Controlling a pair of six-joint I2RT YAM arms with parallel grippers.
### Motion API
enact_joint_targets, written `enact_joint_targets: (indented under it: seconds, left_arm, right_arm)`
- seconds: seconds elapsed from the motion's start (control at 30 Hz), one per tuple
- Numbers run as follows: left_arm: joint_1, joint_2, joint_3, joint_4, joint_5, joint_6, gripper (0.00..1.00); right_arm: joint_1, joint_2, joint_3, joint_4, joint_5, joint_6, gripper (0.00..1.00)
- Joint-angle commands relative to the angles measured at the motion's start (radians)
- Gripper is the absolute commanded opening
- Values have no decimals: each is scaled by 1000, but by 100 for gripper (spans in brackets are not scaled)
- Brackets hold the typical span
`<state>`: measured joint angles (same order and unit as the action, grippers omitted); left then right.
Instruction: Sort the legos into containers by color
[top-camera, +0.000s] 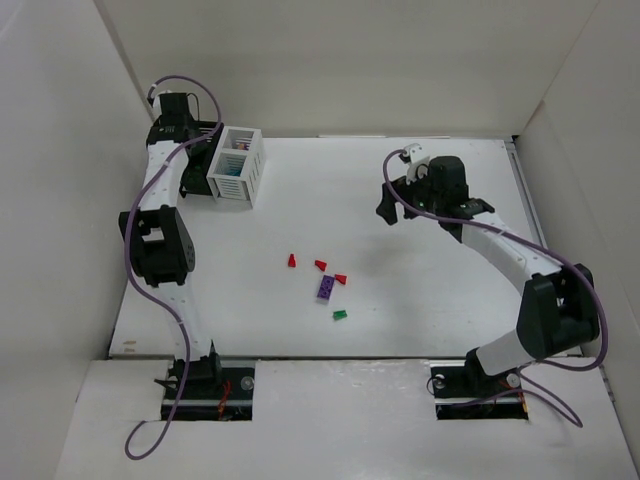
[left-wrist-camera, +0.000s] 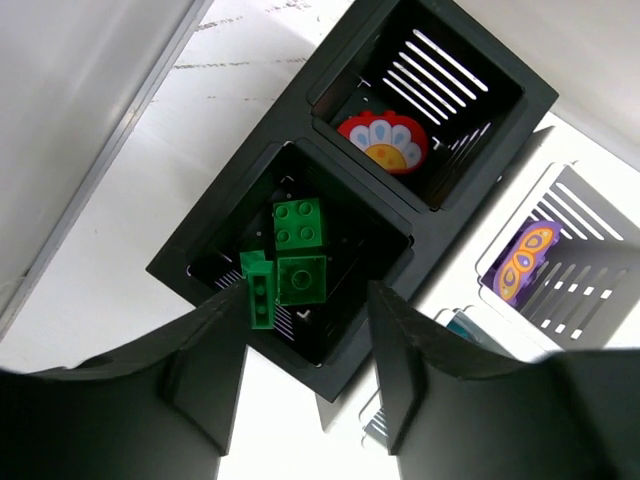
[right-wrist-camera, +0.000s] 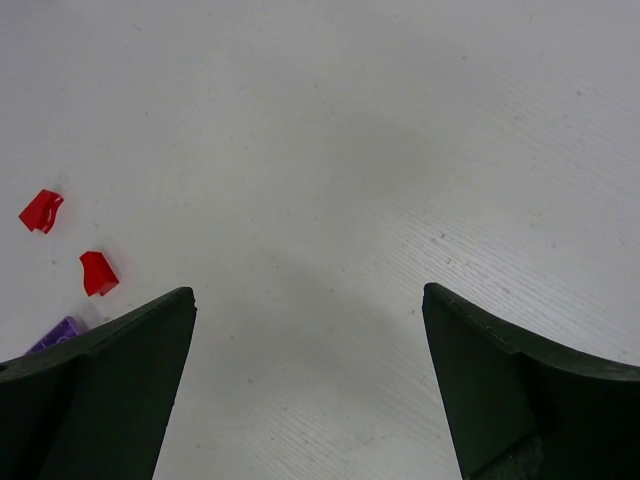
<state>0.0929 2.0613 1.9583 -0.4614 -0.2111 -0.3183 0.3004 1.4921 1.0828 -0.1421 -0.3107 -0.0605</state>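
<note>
Your left gripper (left-wrist-camera: 305, 325) is released and grasps nothing. Its fingers (left-wrist-camera: 205, 370) are spread above the near compartment of the black container (left-wrist-camera: 213, 215).

Only the left wrist view looks inside that compartment. Two square green bricks (left-wrist-camera: 299, 222) lie there, and a narrow green brick (left-wrist-camera: 259, 288) sits tilted close to the left finger. You cannot tell whether that brick touches the finger. The compartment beyond holds a red lego piece with a flower on it. Touching the black container on the right is the white container (top-camera: 252, 172), with a purple butterfly lego piece in it.

From above, the left arm (top-camera: 160, 245) covers most of the black container. That view does place both containers in the far left corner of the desk (top-camera: 420, 300).

Your right gripper (right-wrist-camera: 310, 300) is also released, its fingers wide apart over bare desk. It is near the far right part of the desk and well apart from the containers.

Its wrist view catches two red wedges (right-wrist-camera: 41, 210) and a sliver of the purple brick (right-wrist-camera: 60, 333). The top view shows the whole loose cluster at mid-desk. That cluster includes a third red wedge (top-camera: 291, 261) and a small green lego (top-camera: 339, 314) nearest the near edge.
</note>
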Motion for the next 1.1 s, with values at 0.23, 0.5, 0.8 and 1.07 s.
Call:
enact_joint_targets:
  seconds: [0.23, 0.5, 0.8, 1.07]
  left_arm:
    - [21, -15, 56, 47, 62, 39, 46]
    - [21, 26, 56, 35, 72, 41, 31]
    - [21, -168, -128, 121, 165, 19, 31]
    - [-105, -442, -435, 197, 174, -19, 36]
  right_arm:
    - [-4, -101, -40, 35, 4, 30, 100]
    - [-4, -151, -70, 35, 4, 39, 98]
    - [-4, -191, -104, 35, -5, 39, 98]
    - [-4, -230, -161, 35, -24, 19, 98]
